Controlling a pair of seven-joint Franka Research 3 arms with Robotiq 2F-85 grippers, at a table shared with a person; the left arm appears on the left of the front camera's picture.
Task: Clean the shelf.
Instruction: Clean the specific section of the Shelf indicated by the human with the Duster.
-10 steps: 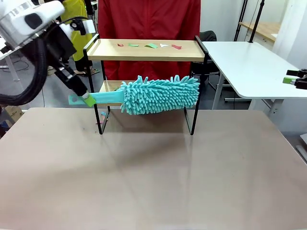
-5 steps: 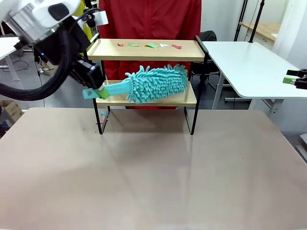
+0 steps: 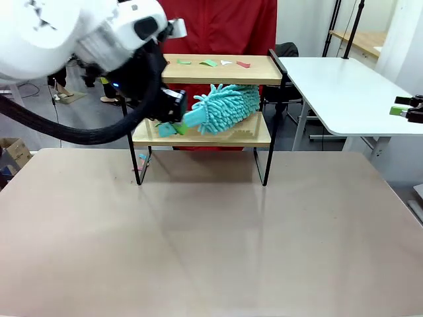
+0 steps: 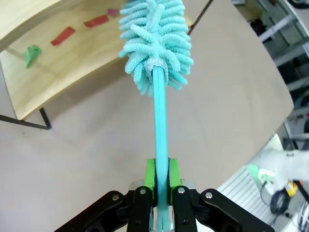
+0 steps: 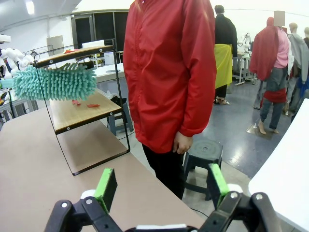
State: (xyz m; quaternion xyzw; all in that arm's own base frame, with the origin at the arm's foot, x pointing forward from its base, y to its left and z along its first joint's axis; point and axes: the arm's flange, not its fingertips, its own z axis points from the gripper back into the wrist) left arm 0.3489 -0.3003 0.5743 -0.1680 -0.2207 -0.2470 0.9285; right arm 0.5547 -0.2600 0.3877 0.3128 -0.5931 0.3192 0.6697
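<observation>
Here's the shelf, standing at the far edge of the brown table, just left of the middle, legs down and both wooden boards level. The left arm reaches in from the shelf's left end, and the left gripper sits right at that end, level with the gap between the boards. In the left wrist view its green pads are pressed flat on either side of the teal handle, pinching it firmly. The duster points into the gap, its fluffy teal head over the right half of the lower board and close under the top one. Whether the fibres touch either board, I cannot tell.

Along the top board lies a row of paper scraps, red, green and white. On the lower board the wrist camera picks out a few red scraps and a green scrap, the green one well to the side of the duster head.

Over at the table's right side, the right gripper hangs out past the edge, above the white side table. Its own camera shows the fingers spread wide with nothing between them.

Behind the shelf, at the far side, stands a person in a red jacket, one hand hanging loose at the hip.
</observation>
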